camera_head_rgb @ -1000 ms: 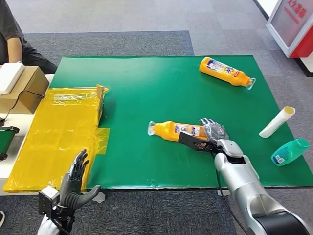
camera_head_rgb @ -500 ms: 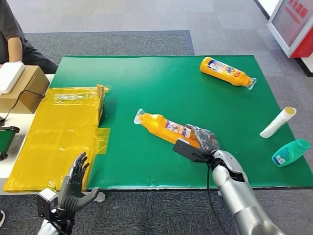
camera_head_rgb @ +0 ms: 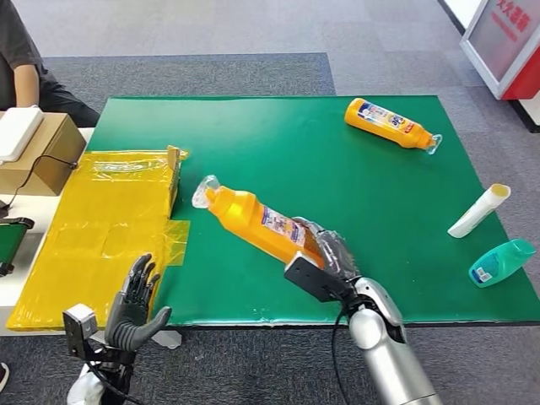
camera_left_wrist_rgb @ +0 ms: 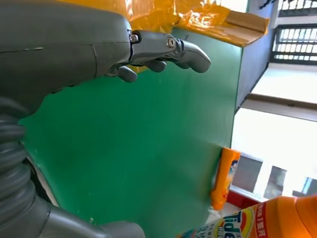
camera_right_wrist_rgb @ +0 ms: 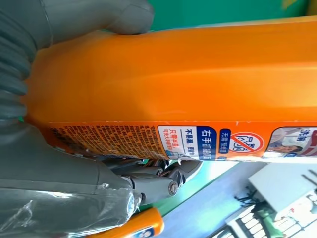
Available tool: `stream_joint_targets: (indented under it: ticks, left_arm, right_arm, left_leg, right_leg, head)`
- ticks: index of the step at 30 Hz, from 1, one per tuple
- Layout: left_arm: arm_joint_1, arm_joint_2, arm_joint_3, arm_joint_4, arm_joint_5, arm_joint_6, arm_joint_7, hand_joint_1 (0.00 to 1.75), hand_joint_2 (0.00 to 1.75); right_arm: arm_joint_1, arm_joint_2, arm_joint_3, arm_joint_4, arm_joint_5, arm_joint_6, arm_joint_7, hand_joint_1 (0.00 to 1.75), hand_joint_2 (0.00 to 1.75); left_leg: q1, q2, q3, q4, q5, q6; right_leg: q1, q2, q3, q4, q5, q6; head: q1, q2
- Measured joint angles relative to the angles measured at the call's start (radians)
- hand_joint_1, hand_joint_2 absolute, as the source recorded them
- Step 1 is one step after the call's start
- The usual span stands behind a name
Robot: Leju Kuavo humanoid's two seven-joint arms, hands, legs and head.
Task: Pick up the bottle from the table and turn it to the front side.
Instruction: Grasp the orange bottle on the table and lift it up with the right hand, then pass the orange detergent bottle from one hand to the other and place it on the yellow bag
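Note:
An orange bottle (camera_head_rgb: 258, 221) with a clear cap is lifted off the green mat (camera_head_rgb: 287, 160), tilted with its cap toward the far left. My right hand (camera_head_rgb: 326, 253) grips its base end; in the right wrist view the bottle (camera_right_wrist_rgb: 186, 84) shows its label edge, with the thumb (camera_right_wrist_rgb: 93, 17) over one side and fingers (camera_right_wrist_rgb: 160, 181) under the other. My left hand (camera_head_rgb: 135, 305) hovers open above the table's near left edge, fingers spread; the left wrist view shows it (camera_left_wrist_rgb: 112, 44) over the mat with nothing in it.
A second orange bottle (camera_head_rgb: 390, 123) lies at the mat's far right. A white tube (camera_head_rgb: 477, 210) and a teal bottle (camera_head_rgb: 500, 261) lie at the right edge. Yellow plastic sheeting (camera_head_rgb: 102, 228) covers the left side. A person (camera_head_rgb: 25, 67) sits at the far left by a cardboard box (camera_head_rgb: 41, 152).
My right hand has lifted the orange bottle off the mat and carried it left and nearer, its cap end swinging up toward the yellow sheeting. The left hand has barely moved.

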Motion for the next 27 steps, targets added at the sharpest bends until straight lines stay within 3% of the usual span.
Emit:
stream_joint_targets:
  ticks: [5, 11, 23, 24, 25, 27]
  left_arm:
    - [-0.079, -0.001, -0.033, 0.071, 0.028, -0.001, 0.035, 0.0, 1.75]
    - [-0.155, -0.001, -0.136, 0.127, 0.124, -0.056, 0.061, 0.0, 1.75]
    - [-0.202, 0.061, -0.324, 0.18, 0.186, -0.088, 0.038, 0.0, 1.75]
    - [-0.203, 0.066, -0.33, 0.182, 0.186, -0.088, 0.035, 0.2, 1.75]
    - [-0.204, 0.07, -0.338, 0.184, 0.187, -0.086, 0.031, 0.64, 1.75]
    - [-0.206, 0.078, -0.35, 0.186, 0.187, -0.079, 0.023, 1.51, 1.75]
  right_arm:
    - [0.004, 0.052, 0.071, 0.068, 0.036, -0.055, -0.042, 1.75, 1.75]
    - [-0.004, 0.097, 0.168, 0.201, 0.081, -0.128, -0.083, 1.75, 1.75]
    - [-0.04, 0.118, 0.262, 0.344, 0.084, -0.175, -0.095, 1.75, 1.75]
    - [-0.042, 0.118, 0.264, 0.35, 0.084, -0.175, -0.095, 1.74, 1.75]
    - [-0.044, 0.118, 0.267, 0.356, 0.083, -0.175, -0.095, 1.62, 1.75]
    - [-0.048, 0.118, 0.273, 0.366, 0.08, -0.177, -0.095, 0.75, 1.75]
  left_leg:
    - [0.001, 0.0, 0.0, 0.0, 0.001, -0.001]
    - [0.002, 0.0, 0.0, 0.0, 0.001, -0.001]
    - [0.002, 0.0, 0.0, 0.0, 0.001, -0.001]
    - [0.002, 0.0, 0.0, 0.0, 0.001, -0.001]
    - [0.002, 0.0, 0.0, 0.0, 0.001, -0.001]
    - [0.002, 0.0, 0.0, 0.0, 0.001, -0.001]
  right_leg:
    - [0.001, 0.0, 0.0, 0.0, 0.0, -0.001]
    - [0.001, 0.0, 0.0, 0.0, 0.001, -0.001]
    - [0.001, 0.0, -0.001, 0.0, 0.001, -0.001]
    - [0.001, 0.0, -0.001, 0.0, 0.001, -0.001]
    - [0.001, 0.0, -0.001, 0.0, 0.001, -0.001]
    - [0.001, 0.0, -0.001, 0.0, 0.001, -0.001]
  head:
    - [0.0, 0.0]
    - [0.0, 0.0]
    - [0.0, 0.0]
    - [0.0, 0.0]
    - [0.0, 0.0]
    - [0.0, 0.0]
